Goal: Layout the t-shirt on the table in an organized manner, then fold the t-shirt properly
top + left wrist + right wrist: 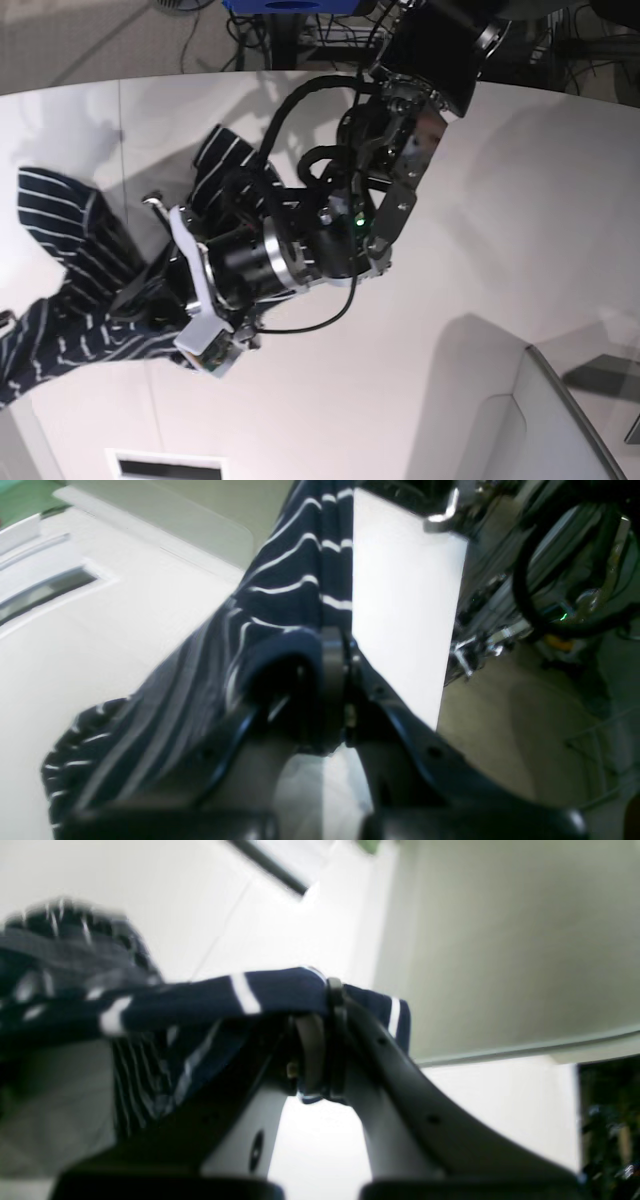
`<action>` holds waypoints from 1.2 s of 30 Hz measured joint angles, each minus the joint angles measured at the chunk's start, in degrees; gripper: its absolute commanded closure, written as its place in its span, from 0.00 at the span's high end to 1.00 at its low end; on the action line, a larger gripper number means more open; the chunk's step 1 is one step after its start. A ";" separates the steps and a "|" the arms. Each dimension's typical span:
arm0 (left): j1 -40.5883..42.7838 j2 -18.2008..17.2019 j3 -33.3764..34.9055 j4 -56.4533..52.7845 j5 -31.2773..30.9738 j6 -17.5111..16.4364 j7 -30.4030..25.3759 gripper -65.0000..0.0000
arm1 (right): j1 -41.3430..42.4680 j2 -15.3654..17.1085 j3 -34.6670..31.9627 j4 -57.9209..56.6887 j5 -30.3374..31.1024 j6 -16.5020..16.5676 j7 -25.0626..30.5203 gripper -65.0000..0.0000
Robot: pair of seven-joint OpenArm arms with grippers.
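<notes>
The left gripper [345, 680] is clamped tight on a fold of the t-shirt [295, 580], its jaws pressed together with dark cloth bulging out on one side of them. From that pinch the striped fabric runs straight ahead of the fingertips in a taut band, while a slack, bunched part trails back and down beside the gripper body toward the table [100, 645]. The right gripper [330, 1040] is likewise closed hard on the t-shirt [240, 1000], a hem edge with a white stripe poking out just past its far jaw and the rest of the cloth stretching off sideways from the pinch before sagging into a blurred heap. In the base view only the left arm's wrist shows clearly over the middle of the table [480, 300]; the t-shirt [80, 260] lies to that wrist's side, partly lifted and partly draped on the surface, with one end reaching the picture's edge. Judging from this, the shirt's long axis runs roughly between the two pinches, so the spreading likely turns on drawing the grippers apart along that line, neither arm being plainly nearer.
</notes>
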 measured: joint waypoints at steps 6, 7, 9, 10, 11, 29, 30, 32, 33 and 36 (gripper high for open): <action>-2.12 -0.72 -0.35 0.00 -0.39 3.91 -4.50 0.00 | 7.19 1.95 -0.09 0.37 1.11 1.11 0.20 0.00; -3.41 -1.11 -0.35 0.00 -0.39 4.48 -4.74 0.00 | 8.35 2.05 -0.09 0.39 1.20 0.98 0.22 0.00; -4.83 -1.36 -0.83 0.50 -0.33 4.68 -4.90 0.00 | 10.10 2.16 -0.09 0.42 0.81 0.76 0.02 0.00; -5.05 -1.46 -1.05 1.07 -0.35 4.70 -4.90 0.00 | 11.08 2.16 -0.46 0.42 0.83 0.76 0.04 0.00; -5.29 -1.99 -1.27 1.70 -0.26 4.68 -4.85 0.00 | 12.37 2.23 -1.64 0.42 0.76 0.55 0.13 0.00; -4.35 -15.19 -24.15 9.03 -0.76 4.22 -2.29 0.00 | 18.53 -7.78 -19.98 1.09 -0.48 -0.72 1.05 0.00; -3.91 -15.21 -24.85 8.98 -0.39 4.37 -2.25 0.00 | 18.53 -8.46 -20.46 1.05 -0.48 -0.72 1.11 0.00; -3.76 -15.19 -24.76 8.85 -0.15 4.33 -2.12 0.00 | 18.60 -9.25 -20.55 0.66 -0.48 -0.74 1.14 0.00; -3.82 -15.26 -23.98 8.85 -0.04 4.46 -2.27 0.00 | 18.78 -9.20 -20.50 -0.11 -0.46 -0.74 1.16 0.00; -4.24 -14.84 -21.44 8.00 -0.22 4.13 -2.27 0.00 | 20.50 -9.18 -20.41 -3.43 -2.89 -0.52 1.16 0.00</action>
